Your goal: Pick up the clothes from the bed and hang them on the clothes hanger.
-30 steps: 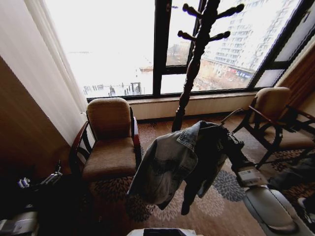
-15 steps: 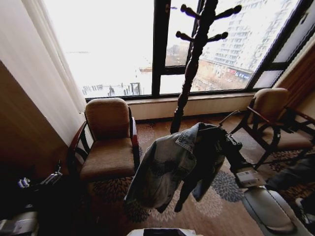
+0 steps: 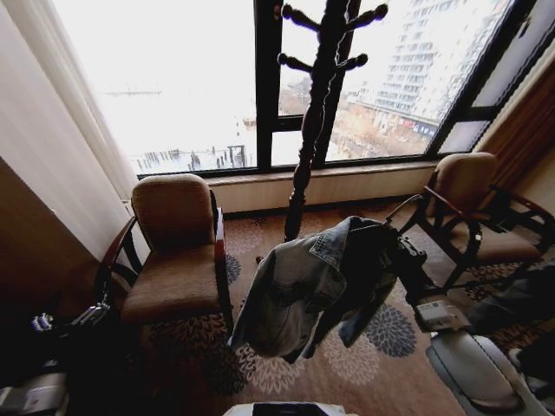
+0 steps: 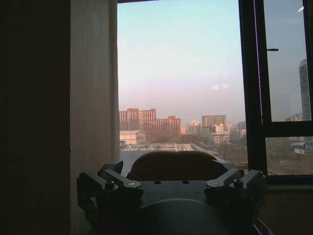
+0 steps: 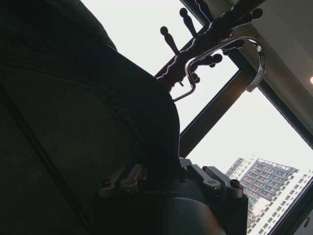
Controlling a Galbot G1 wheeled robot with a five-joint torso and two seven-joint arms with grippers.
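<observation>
Faded denim, the jacket (image 3: 316,286) hangs in the air from the right gripper (image 3: 401,253) in the head view, before a dark coat stand (image 3: 314,113) and between two armchairs. The right wrist view adds the hanger's silver hook (image 5: 230,58) and fingers clamped on dark denim. The left wrist view shows the left gripper (image 4: 171,188) spread wide, empty, facing the window.

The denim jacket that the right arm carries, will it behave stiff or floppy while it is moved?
Probably floppy: the denim jacket sags in folds below the right gripper, sleeves dangling, so it may swing. It looks bulky, likely fairly heavy. The hanger hook above could tilt.
</observation>
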